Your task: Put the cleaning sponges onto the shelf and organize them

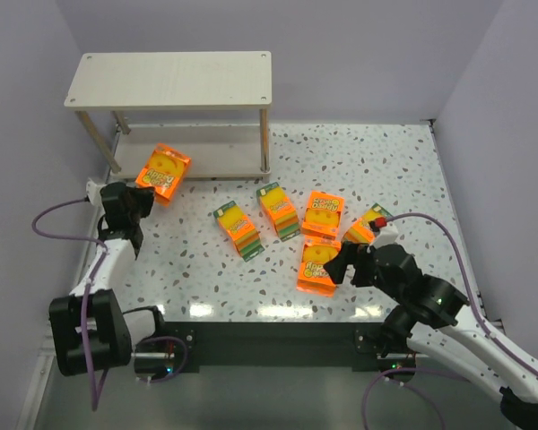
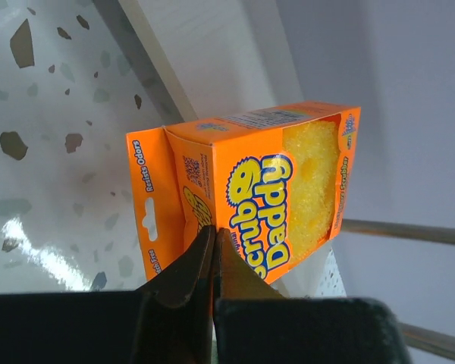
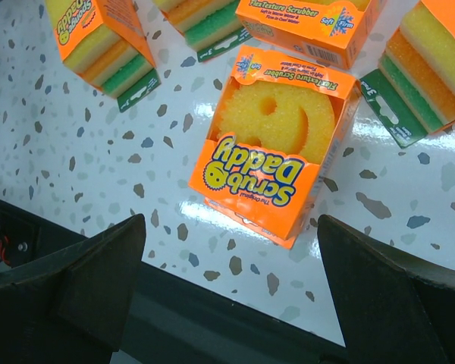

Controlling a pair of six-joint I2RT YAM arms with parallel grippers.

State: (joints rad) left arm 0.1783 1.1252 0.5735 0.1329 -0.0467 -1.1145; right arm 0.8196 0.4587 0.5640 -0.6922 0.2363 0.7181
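Your left tool (image 2: 214,246) pinches a tilted orange sponge pack (image 2: 273,197) by its card edge, just before the shelf (image 1: 175,79) | your right tool (image 3: 231,227) is spread wide over another pack (image 3: 277,144) | four more packs (image 1: 279,210) lie mid-surface (image 1: 206,278).

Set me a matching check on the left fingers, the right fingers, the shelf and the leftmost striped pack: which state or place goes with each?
Things:
1. left fingers
2. right fingers
3. shelf
4. leftmost striped pack

States or places:
A. stands at the back left of the table
B. open, a smiley pack in front of them
C. lies on the table, untouched
D. shut on an orange pack

Pairs: 1-D, 2-B, 3-A, 4-C
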